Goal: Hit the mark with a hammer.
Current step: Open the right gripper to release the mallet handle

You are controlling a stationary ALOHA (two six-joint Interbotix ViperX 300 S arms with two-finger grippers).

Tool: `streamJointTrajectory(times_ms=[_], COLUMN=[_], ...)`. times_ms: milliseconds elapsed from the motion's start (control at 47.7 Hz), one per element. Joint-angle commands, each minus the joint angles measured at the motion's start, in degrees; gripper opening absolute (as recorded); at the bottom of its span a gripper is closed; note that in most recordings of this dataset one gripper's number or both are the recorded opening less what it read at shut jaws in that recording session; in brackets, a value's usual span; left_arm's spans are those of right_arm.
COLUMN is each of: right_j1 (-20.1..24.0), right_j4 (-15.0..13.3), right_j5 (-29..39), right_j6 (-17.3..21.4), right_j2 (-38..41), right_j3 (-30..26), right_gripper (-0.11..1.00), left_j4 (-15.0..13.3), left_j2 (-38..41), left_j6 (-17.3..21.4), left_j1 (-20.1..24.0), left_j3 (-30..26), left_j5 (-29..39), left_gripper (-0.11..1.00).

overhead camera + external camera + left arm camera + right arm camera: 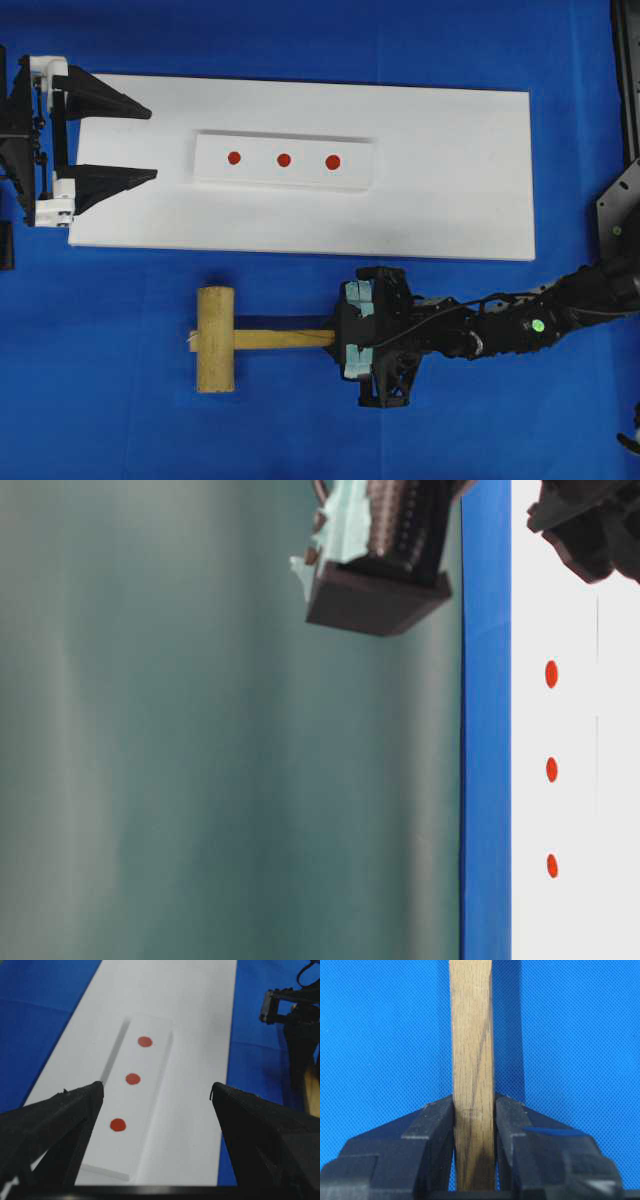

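At nine o'clock in the overhead view the left gripper (145, 143) hangs over the end of the white board (450, 220), its two black fingers spread wide with nothing between them, pointing along the board toward three o'clock. Just beyond it, near the centre, lies the white block (283, 161) with its row of three red dots. The mark (233, 157) is the dot nearest the left gripper, at the nine o'clock end of the row; the largest dot sits at the other end.

Below the board, at about seven o'clock on the blue cloth (100, 400), the hammer (240, 339) lies with its thick round head toward nine o'clock and its squared handle running toward three. It looks like light, stiff wood, head-heavy, with flat sides that give the pads firm purchase; a hold far back on the handle probably gives the most swing.

The right gripper (340, 340) is clamped tight on that handle, well back from the head. Its arm reaches in low from four o'clock, wrist rolled so the fingers pinch the handle from either side.
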Motion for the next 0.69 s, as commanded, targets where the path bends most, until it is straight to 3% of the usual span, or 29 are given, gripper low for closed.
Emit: streamJointTrajectory(times_ms=[0,63,126,377,524,671], right_j1=[-0.1,-0.1,-0.2,-0.1,-0.2,-0.4], right_j4=[0.0,0.0,0.0,-0.2,-0.3,-1.1], right_j5=[0.3,0.3,0.3,0.0,0.3,0.3], right_j6=[0.1,0.1,0.1,-0.4,-0.7,-1.8], right_j2=[-0.4,-0.4,-0.5,-3.2,-5.5,-10.0], right_j3=[-0.4,-0.4,-0.4,0.0,0.4,1.4], right_gripper=[0.09,0.1,0.18,0.86,0.8,0.81], left_j4=[0.0,0.0,0.0,0.0,0.0,0.0], left_j2=[-0.2,-0.2,-0.2,-0.2,-0.2,-0.2], left_j6=[0.0,0.0,0.0,-0.2,-0.4,-0.4], left_j1=[0.2,0.2,0.1,0.2,0.1,0.2], left_j3=[-0.5,-0.5,-0.5,-0.5,-0.6,-0.6], left_j5=[-0.5,-0.5,-0.5,-0.3,-0.2,-0.1], left_gripper=[0.85,0.85,0.85,0.85,0.85,0.85])
